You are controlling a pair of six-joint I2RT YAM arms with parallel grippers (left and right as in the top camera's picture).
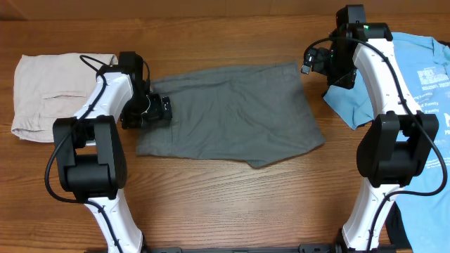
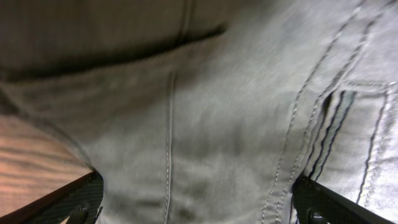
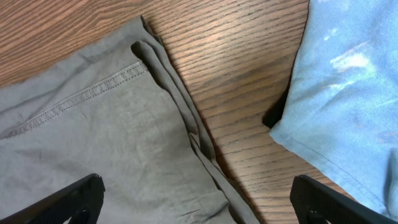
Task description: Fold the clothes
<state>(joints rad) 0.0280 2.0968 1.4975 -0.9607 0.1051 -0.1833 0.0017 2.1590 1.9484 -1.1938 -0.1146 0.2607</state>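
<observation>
while beside clothes (image 1: pixel 232 112), beige shorts (image 1: pixel 49 91), t-shirt (image 1: pixel 430 56)

The left arm (image 1: pixel 105 95) and right arm (image 1: pixel 380 65) have white shells, bulky black joints (image 1: pixel 88 158) and looping black cables (image 1: pixel 48 172); a green light (image 1: pixel 365 23) glows at upper right.

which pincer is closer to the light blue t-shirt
Right. The right pincer hangs over the corner of the grey shorts just beside the light blue T-shirt. The left pincer is over the shorts' opposite end, next to the beige shorts.
</observation>
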